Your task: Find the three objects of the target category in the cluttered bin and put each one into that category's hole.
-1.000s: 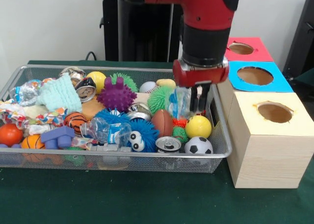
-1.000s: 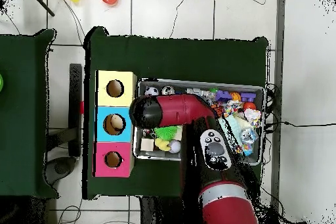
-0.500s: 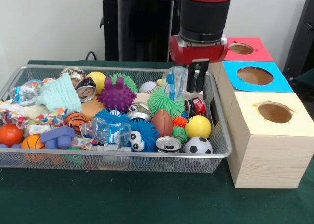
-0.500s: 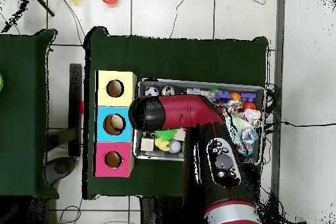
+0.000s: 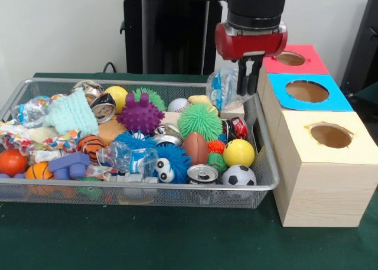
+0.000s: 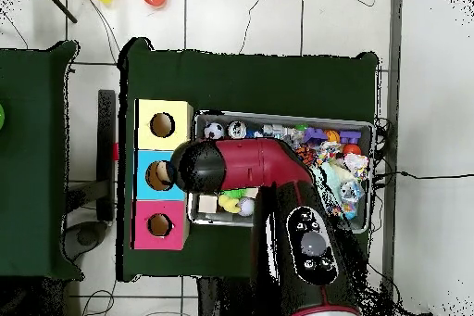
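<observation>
Now hand (image 5: 248, 75) closed on crumpled clear plastic bottle (image 5: 223, 88), held above wire bin (image 5: 260, 163), beside blue box (image 5: 307, 93).

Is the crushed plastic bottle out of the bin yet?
Out: bottle hangs from the gripper, above the bin rim.

Pale wall (image 5: 65, 28), white tiled floor (image 6: 241, 16), green-clothed table (image 5: 177, 240).
</observation>
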### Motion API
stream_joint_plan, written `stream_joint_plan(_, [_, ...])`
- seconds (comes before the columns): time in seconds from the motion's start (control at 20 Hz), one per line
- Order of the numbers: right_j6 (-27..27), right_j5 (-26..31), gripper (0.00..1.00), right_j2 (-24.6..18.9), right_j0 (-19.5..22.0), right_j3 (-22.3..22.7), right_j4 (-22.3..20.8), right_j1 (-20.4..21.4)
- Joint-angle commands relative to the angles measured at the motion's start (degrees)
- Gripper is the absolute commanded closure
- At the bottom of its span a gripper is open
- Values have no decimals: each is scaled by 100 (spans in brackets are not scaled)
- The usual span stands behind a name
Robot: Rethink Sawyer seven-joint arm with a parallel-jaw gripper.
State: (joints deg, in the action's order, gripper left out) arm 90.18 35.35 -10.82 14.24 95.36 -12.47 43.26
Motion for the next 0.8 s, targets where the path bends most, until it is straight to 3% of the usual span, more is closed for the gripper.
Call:
stream_joint_plan(0.05, [273, 851, 100, -382, -101, 515, 264, 274])
stream_joint_plan(0.6, [542, 745, 100, -246, -321, 830, 481, 457])
stream_joint_plan(0.8, [646, 457, 100, -237, -350, 974, 549, 389])
